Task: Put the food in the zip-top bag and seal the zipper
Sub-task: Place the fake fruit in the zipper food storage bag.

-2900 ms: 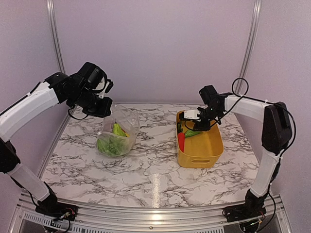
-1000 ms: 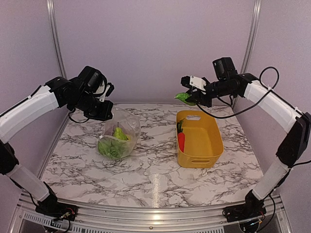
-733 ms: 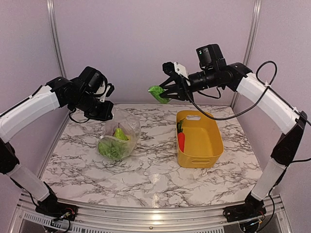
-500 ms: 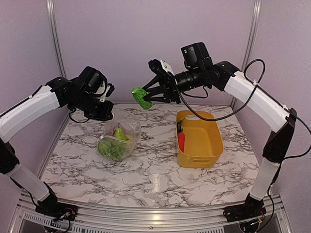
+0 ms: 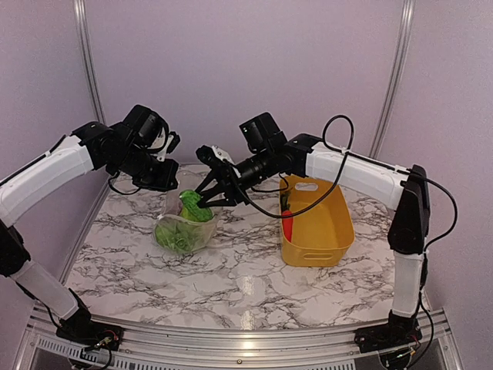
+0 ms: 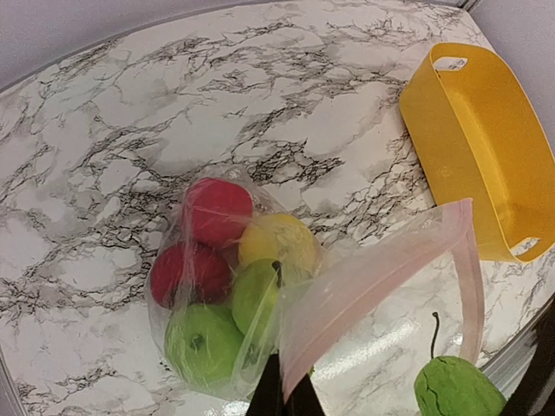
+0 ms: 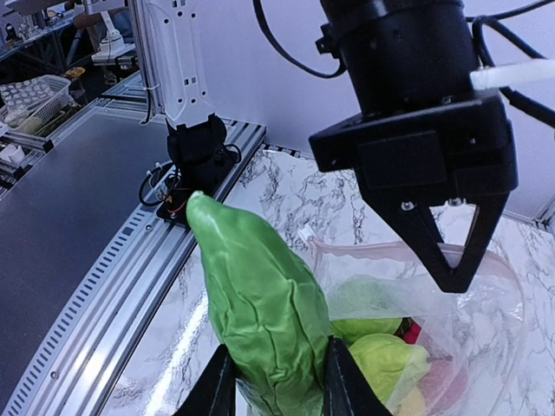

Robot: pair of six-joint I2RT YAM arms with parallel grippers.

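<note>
Zip-top bag [image 5: 185, 220] sits on the left side of the tabletop [image 5: 254, 285], belly down, mouth up. The left tool [image 6: 286, 394] is clenched on the mouth edge, lifting the zipper [image 6: 390, 264] strip so the opening gapes. Through the clear film you can see two red fruits [image 6: 217, 208], a lemon [image 6: 276, 245] and green fruits [image 6: 204, 342] heaped at the bottom.

The right tool [image 7: 277, 381] hovers right at that mouth, just beside the left tool, pinching a green leafy piece [image 7: 260, 295] across its lower half with the tip pointing up. Whether the leaf has crossed the rim, I can't tell. Well apart to the right, a carrot [image 5: 287, 223] lies in the yellow basket [image 5: 331, 231], so by my read there's more food to fetch before sealing.

On handling, the zip-top bag looks feather-light, floppy and slick. Let go of that edge and I'd expect the mouth to sag shut. The thin film offers little to grip, and the zipper strip looks like the firmest part. That's the place to hold it, near an end to keep it open, then pinched along its length to seal. The leafy piece looks light and smooth, and it should fall free once released over the opening.
</note>
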